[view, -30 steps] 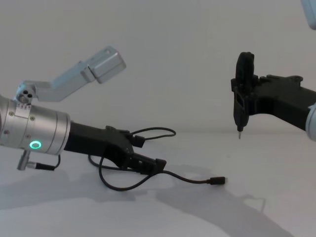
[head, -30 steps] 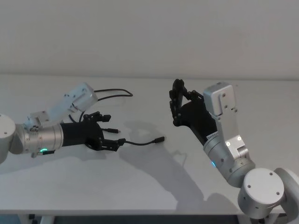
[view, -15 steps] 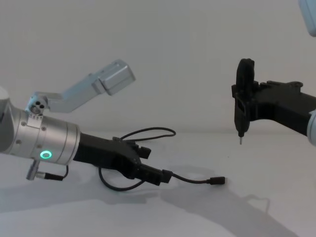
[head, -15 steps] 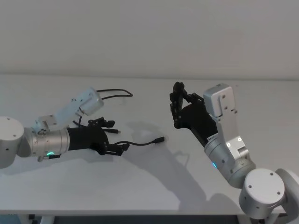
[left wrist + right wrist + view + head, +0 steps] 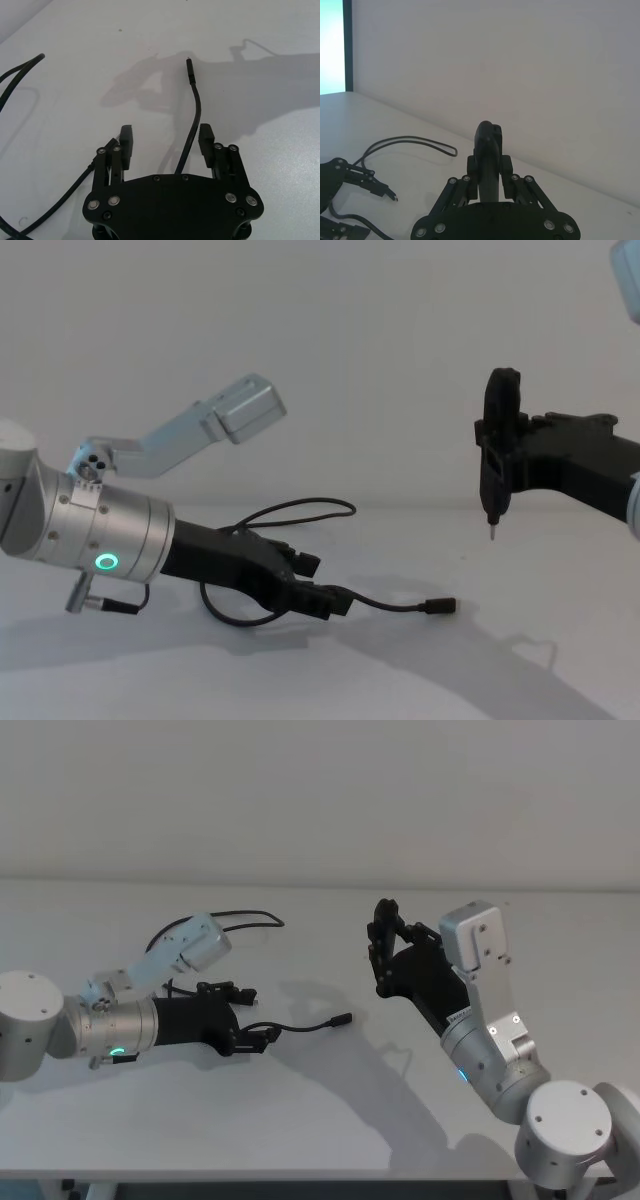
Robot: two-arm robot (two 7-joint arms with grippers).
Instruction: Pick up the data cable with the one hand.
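The left gripper [image 5: 165,145] lies low over the bench [image 5: 320,1120], jaws wide apart; the data cable [image 5: 198,107] runs between them, unclamped, its plug [image 5: 189,67] just beyond; the right gripper [image 5: 493,515] hangs well apart, jaws closed on an upright black tool.

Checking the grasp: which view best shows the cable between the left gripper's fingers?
Left wrist view: the data cable passes through the open left gripper. Head and chest see it sidelong, partly hidden; right wrist catches its far loop.
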